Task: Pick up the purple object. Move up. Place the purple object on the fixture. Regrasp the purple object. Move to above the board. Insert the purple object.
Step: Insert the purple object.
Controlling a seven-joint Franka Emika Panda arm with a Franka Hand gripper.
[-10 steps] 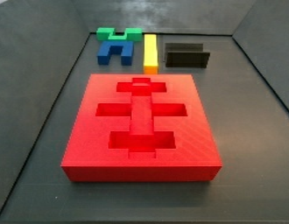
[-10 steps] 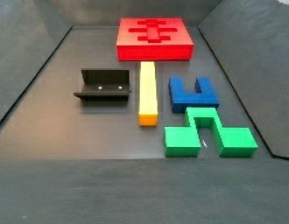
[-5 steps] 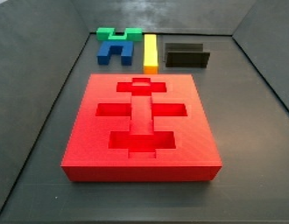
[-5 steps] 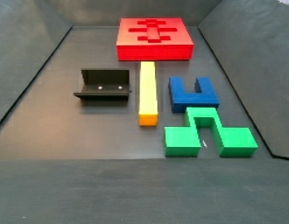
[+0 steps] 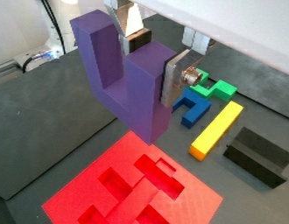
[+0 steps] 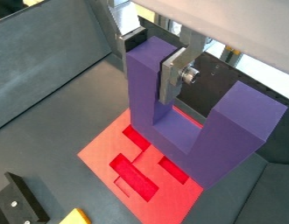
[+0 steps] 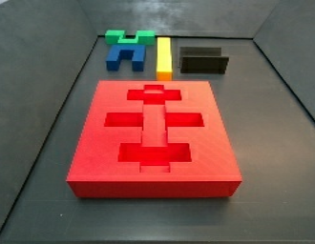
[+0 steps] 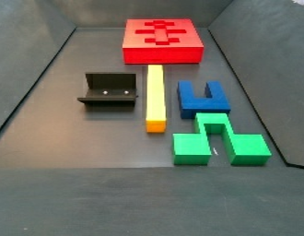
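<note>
Holding 1 purple object (image 5: pixel 126 74), the gripper (image 5: pixel 147 70) hangs above the board (image 5: pixel 82 203); it shows only in both wrist views, not in either side view. Its silver fingers (image 5: pixel 175 77) are clamped on 1 of the 2 prongs, the other prong standing free beside it. In a wrist view (image 6: pixel 171 83) the same grip shows: a plate flat against the prong of the U-shaped block (image 6: pixel 217 131), red board (image 6: pixel 106 144) beneath.

Counts on the floor: 1 board, 1 fixture, 1 yellow bar, 1 blue block, 1 green block.

Side view w/ board near: board (image 7: pixel 84 152) fills the middle, its recesses bare; yellow bar (image 7: pixel 164 57) at 12 o'clock from it, fixture (image 7: pixel 203 61) at 1 o'clock, blue block (image 7: pixel 120 57) at 11 o'clock, green block (image 7: pixel 130 38) just behind the blue, touching or nearly so.

Side view w/ board far: board (image 8: pixel 133 41) at 12 o'clock; yellow bar (image 8: pixel 155 97) runs lengthwise in the middle; fixture (image 8: pixel 111 90) at 9 o'clock of the bar, just beside it; blue block (image 8: pixel 202 100) at 3 o'clock of the bar, prongs toward the board; green block (image 8: pixel 218 140) at 6 o'clock of the blue, close against it.

Wrist view also catches the yellow bar (image 5: pixel 217 129), blue block (image 5: pixel 190 107), green block (image 5: pixel 210 88) & fixture (image 5: pixel 257 156), well apart from the purple object. Fixture corner (image 6: pixel 21 203) shows in a wrist view too.
</note>
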